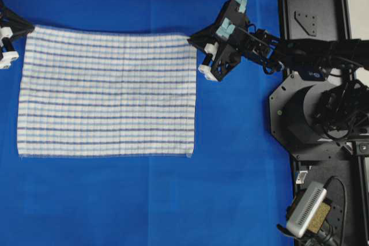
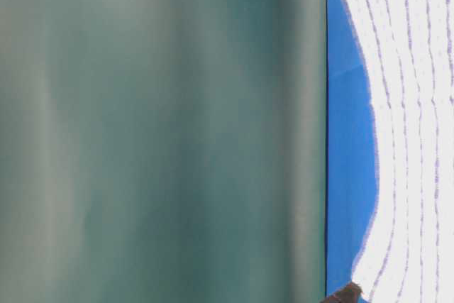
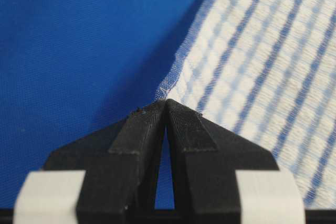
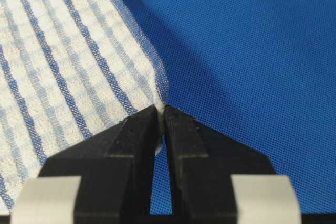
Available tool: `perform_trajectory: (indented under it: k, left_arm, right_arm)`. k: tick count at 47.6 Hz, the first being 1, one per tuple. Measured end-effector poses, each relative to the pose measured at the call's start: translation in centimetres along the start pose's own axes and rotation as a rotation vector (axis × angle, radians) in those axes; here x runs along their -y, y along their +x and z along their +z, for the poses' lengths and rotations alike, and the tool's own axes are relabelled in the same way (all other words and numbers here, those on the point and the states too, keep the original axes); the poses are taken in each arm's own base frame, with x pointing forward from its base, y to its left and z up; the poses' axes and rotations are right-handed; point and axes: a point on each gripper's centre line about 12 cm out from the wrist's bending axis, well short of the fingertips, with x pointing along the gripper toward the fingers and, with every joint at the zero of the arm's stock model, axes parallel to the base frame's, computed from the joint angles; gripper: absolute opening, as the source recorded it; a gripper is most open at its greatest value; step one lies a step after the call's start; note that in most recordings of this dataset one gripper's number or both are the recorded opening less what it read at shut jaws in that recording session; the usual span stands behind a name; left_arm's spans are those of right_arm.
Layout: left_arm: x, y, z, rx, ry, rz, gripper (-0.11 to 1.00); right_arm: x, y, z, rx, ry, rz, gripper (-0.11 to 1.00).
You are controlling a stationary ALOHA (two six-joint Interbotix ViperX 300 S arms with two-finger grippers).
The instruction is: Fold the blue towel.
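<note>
The blue towel, white with thin dark-blue and light-blue check stripes, lies spread flat on the blue table covering. At its far left corner my left gripper is shut on the towel, the corner pinched between the black fingertips. My right gripper is shut on the far right corner of the towel, and a sliver of white cloth shows between its fingertips. In the table-level view the towel bows between both pinched corners.
The plain blue table covering extends around the towel. The right arm's black base and mounting plate stand at the right edge, with a grey box-shaped device at the near right. A green backdrop fills the table-level view.
</note>
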Motion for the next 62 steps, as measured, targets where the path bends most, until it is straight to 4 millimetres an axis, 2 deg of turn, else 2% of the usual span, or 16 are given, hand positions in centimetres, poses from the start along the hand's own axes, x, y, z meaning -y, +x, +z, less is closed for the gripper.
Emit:
perform_trajectory:
  k: [5, 15, 31, 44, 52, 62]
  left_arm:
    - [0.7, -0.2, 0.1, 0.0, 0.007, -0.019, 0.02]
    - [3.4, -1.0, 0.3, -0.003, 0.058, -0.099, 0.02]
    - [8.6, -4.3, -0.6, -0.041, 0.094, -0.264, 0.02]
    - [10.9, -6.9, -1.6, -0.041, 0.047, -0.366, 0.02]
    - [12.3, -8.0, -1.8, -0.041, 0.024, -0.429, 0.02]
    - [13.4, -8.5, -2.5, -0.07, 0.015, -0.467, 0.02]
  right_arm:
    - [-0.7, -0.2, -0.2, -0.017, -0.013, 0.02, 0.17]
    - [-2.4, -1.3, -0.9, -0.066, -0.013, 0.073, 0.17]
    - [-6.5, -5.0, -2.1, -0.078, 0.045, 0.225, 0.17]
    - [-10.1, -7.0, -3.6, -0.136, 0.081, 0.359, 0.17]
    - [-11.3, -7.5, -4.3, -0.167, 0.085, 0.397, 0.17]
    - [-12.5, -7.6, -5.1, -0.207, 0.078, 0.42, 0.17]
